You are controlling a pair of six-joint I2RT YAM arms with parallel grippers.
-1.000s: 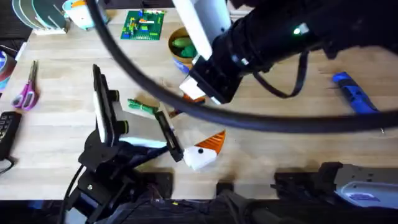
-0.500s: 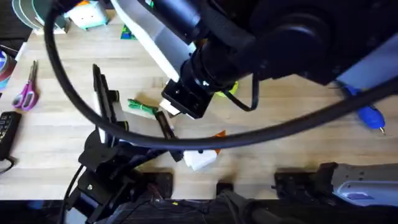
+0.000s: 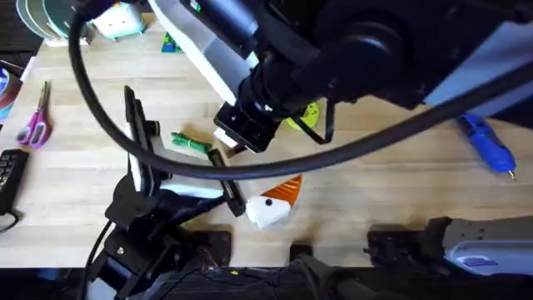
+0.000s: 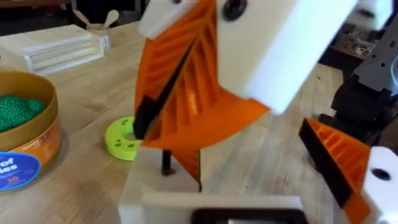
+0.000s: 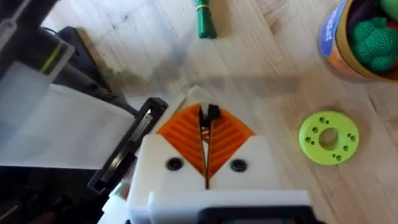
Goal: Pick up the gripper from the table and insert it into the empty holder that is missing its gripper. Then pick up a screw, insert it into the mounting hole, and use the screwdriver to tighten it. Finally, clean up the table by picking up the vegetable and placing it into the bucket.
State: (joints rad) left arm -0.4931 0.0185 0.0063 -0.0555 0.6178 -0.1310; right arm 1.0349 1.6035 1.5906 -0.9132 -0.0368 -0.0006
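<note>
My right gripper (image 5: 205, 134) is shut on a small dark screw (image 5: 212, 113), and its orange pads hang just above the white holder (image 5: 196, 94) of my left gripper. Seen from the left wrist, the screw (image 4: 165, 163) points down at the holder (image 4: 155, 186), and an orange ribbed piece (image 4: 189, 165) stands on that block. My left gripper (image 4: 249, 171) is open, its other orange-padded finger (image 4: 339, 158) well apart. The green vegetable (image 3: 190, 142) lies on the table beside the left arm. The blue screwdriver (image 3: 487, 143) lies far right. The bucket (image 5: 339, 37) holds green toys.
A yellow-green disc (image 3: 304, 117) lies beside the right gripper (image 3: 246, 133), between it and the bucket (image 4: 28, 146). Pink-handled scissors (image 3: 35, 121) lie at the left edge. The right arm and its cable span the table's middle. A green brick plate (image 3: 171, 42) is partly covered at the back.
The right arm has swung left and toward the near edge, bringing its gripper down over the left gripper's finger. The left arm has stayed put.
</note>
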